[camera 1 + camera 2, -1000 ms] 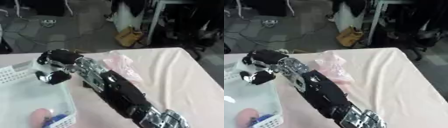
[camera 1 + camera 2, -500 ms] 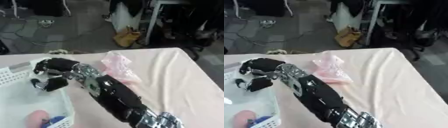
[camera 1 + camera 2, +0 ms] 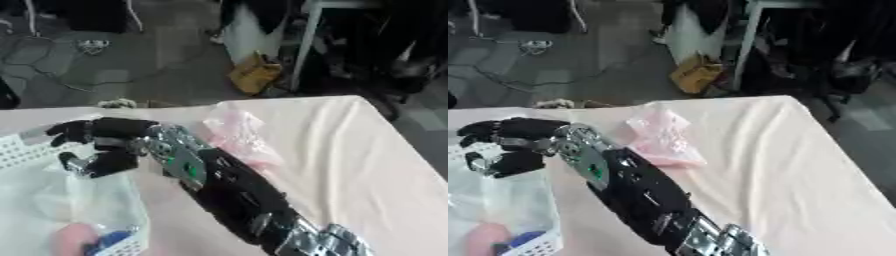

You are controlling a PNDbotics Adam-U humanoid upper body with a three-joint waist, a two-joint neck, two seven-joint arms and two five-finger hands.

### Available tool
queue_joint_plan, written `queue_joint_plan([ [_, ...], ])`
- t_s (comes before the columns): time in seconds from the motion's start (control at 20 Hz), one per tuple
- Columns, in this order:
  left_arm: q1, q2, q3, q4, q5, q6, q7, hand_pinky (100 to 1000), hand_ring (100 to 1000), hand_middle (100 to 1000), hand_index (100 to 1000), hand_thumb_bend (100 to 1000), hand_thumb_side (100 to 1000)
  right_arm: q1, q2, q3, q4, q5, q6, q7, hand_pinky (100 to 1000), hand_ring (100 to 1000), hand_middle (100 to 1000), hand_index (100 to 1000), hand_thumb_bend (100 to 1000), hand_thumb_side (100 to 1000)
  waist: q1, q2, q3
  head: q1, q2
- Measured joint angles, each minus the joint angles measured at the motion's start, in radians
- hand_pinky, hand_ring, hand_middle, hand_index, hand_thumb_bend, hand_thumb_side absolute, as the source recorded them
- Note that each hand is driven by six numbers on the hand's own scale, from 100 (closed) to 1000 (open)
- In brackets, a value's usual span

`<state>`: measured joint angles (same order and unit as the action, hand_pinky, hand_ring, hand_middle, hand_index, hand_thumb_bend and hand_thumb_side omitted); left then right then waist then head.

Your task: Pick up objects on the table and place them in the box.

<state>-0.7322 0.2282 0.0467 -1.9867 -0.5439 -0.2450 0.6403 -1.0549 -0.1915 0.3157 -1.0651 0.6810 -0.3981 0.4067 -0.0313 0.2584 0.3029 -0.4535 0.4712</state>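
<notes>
1. Since a second ago, the right hand (image 3: 98,146) has moved only slightly, still over the far end of the white box (image 3: 26,150).
2. Fingers open, nothing seen held.
3. Remaining pink bag (image 3: 661,140) lies on the table (image 3: 798,165), right of the hand and beside its forearm.

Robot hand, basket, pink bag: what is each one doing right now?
Right hand: over the basket, fingers open, holding nothing I can see.
Basket: white, upright, open on top, with a pink thing and a blue thing inside.
Pink bag: crumpled, lying on the table, outside the basket.
Left hand: not in view.
</notes>
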Motion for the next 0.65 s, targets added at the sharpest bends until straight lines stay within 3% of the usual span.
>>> queue_joint_plan([
  [0.35, 0.005, 0.001, 0.0, 0.0, -0.004, 0.003, 0.003, 858, 951, 845, 884, 100, 827, 0.018, -0.03, 0.0, -0.113, -0.131, 0.031, -0.018, 844, 937, 1000, 958, 100, 1000, 0.0, -0.001, -0.036, 0.02, 0.02],
  [0.65, 0.039, 0.012, 0.007, 0.0, -0.017, 0.012, 0.012, 860, 953, 848, 891, 100, 830, 0.069, -0.084, -0.021, -0.371, -0.291, 0.123, -0.114, 827, 927, 1000, 946, 100, 1000, 0.011, -0.031, -0.107, 0.07, 0.053],
])
